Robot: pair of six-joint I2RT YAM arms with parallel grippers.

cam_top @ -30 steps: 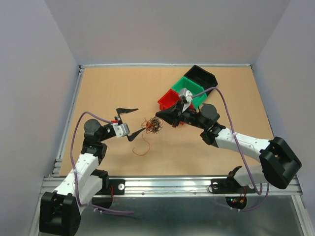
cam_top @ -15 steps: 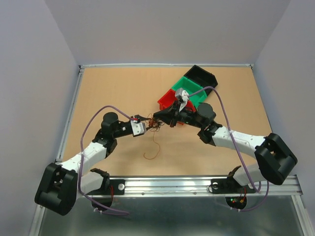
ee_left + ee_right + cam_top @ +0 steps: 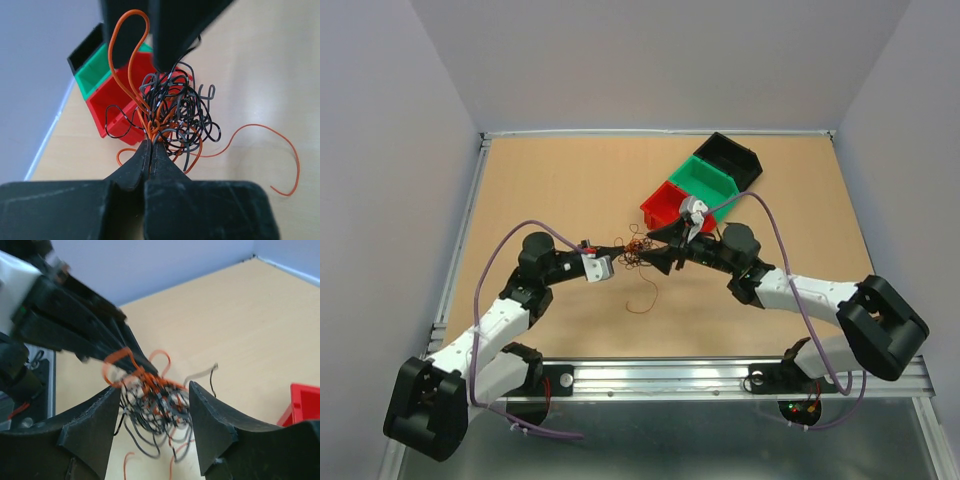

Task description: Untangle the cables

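The cables [image 3: 635, 251] are a small tangle of thin orange and black curly wires, lifted a little above the table's middle. My left gripper [image 3: 620, 247] is shut on the tangle's near side; in the left wrist view its tips [image 3: 151, 146] pinch orange strands of the cables [image 3: 175, 112]. My right gripper [image 3: 658, 250] stands open on the other side. In the right wrist view its fingers [image 3: 97, 422] flank the cables [image 3: 155, 397] without pinching them. One loose orange strand [image 3: 645, 296] trails down onto the table.
A red bin [image 3: 666, 203], a green bin [image 3: 710, 180] and a black bin [image 3: 735, 157] stand in a diagonal row just behind the right gripper. The wooden table [image 3: 550, 180] has a raised metal rim all round.
My left gripper reached in from the left and shut on the tangle. My right gripper, shut on the tangle before, has opened and let go. The trailing strand shifted right.
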